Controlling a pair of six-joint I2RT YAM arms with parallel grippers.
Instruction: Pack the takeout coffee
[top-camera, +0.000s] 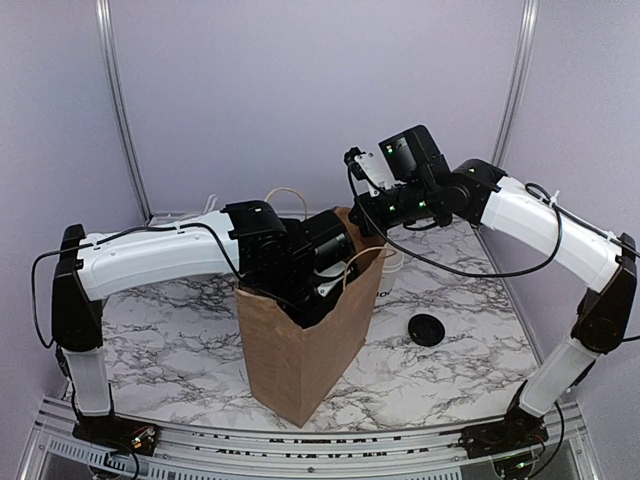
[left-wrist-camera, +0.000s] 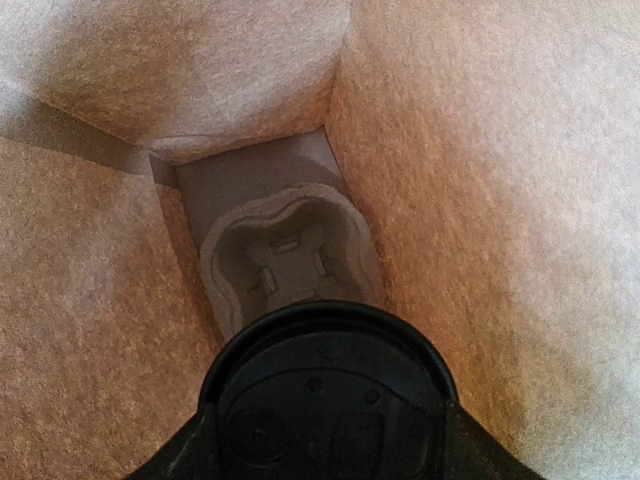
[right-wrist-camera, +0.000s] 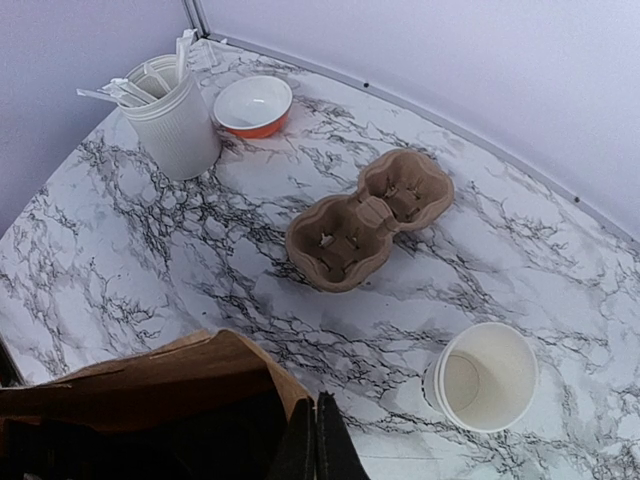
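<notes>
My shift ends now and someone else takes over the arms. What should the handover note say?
Left gripper: down inside the paper bag, apparently shut on the takeout coffee.
Right gripper: shut on the bag's rim, holding it open.
Coffee: lid on, hanging above the cup carrier at the bag's bottom, not yet seated.
Left to do: lower it into a carrier well, release, withdraw both arms.
Outside the bag: second carrier, lidless cup, loose black lid.

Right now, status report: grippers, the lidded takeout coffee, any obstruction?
Left gripper shut on black-lidded takeout coffee, inside brown paper bag. Right gripper pinching bag rim. Moulded-pulp carrier below, pocket empty; path clear.
</notes>
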